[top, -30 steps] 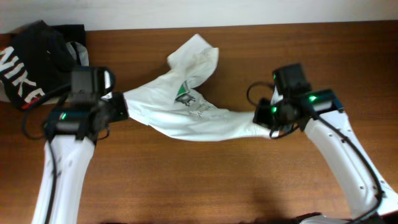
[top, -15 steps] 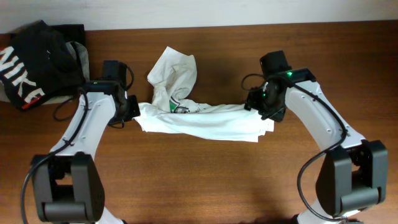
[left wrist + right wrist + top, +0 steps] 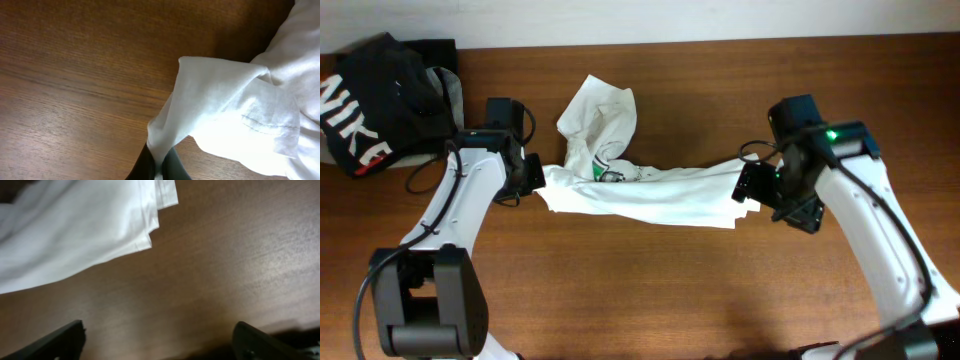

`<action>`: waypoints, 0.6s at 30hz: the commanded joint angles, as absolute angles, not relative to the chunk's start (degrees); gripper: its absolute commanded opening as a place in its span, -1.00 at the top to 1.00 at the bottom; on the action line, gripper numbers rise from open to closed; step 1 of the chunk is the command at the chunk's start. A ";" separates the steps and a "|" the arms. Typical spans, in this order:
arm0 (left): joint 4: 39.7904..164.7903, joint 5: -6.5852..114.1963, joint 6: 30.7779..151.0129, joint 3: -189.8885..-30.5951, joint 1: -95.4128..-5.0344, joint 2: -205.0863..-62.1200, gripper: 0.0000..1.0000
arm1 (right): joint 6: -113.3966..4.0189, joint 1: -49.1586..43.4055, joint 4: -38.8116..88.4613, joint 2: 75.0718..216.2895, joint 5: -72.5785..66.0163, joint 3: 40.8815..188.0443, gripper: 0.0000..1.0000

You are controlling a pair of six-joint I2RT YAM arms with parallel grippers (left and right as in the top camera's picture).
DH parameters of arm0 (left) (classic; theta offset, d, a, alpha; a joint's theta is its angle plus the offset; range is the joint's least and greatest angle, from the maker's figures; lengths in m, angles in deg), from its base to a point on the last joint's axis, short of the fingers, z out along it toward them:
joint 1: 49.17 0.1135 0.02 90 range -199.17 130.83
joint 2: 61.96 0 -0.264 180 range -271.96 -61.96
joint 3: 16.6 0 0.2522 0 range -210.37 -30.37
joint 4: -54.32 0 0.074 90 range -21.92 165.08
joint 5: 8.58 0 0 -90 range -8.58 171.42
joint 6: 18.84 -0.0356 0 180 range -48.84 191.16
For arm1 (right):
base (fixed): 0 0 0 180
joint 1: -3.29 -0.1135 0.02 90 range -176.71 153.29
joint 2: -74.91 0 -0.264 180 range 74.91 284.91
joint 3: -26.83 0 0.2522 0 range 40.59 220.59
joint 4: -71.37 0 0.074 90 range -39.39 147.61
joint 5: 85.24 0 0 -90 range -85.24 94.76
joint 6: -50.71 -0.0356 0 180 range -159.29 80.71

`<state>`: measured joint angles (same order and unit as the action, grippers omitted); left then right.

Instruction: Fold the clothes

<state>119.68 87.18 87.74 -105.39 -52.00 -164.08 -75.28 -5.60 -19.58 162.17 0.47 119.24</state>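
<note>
The white T-shirt lies stretched in a long band across the table, with a bunched part sticking out toward the back. My left gripper is shut on the shirt's left end. In the left wrist view a fold of white fabric runs down between the dark fingers. My right gripper stands open just off the shirt's right end. In the right wrist view its fingers are far apart over bare wood, and the shirt's layered corner lies ahead of them, untouched.
A black garment with white NIKE lettering is heaped at the back left corner, with a grey garment showing beside it. The table's far edge meets a pale wall.
My right gripper has opened, let go of the shirt's right end and drawn back to the right. The shirt has come down onto the table. The left arm has stayed put over the last half second.
</note>
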 commanded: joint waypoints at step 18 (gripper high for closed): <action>119.15 86.35 88.50 -105.78 -52.07 -163.97 0.99 | -60.48 -5.75 4.25 170.85 -4.14 99.61 0.19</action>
<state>119.26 86.77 87.74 -105.39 -52.00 -164.08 -61.62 -5.60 3.24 168.64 -3.31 99.55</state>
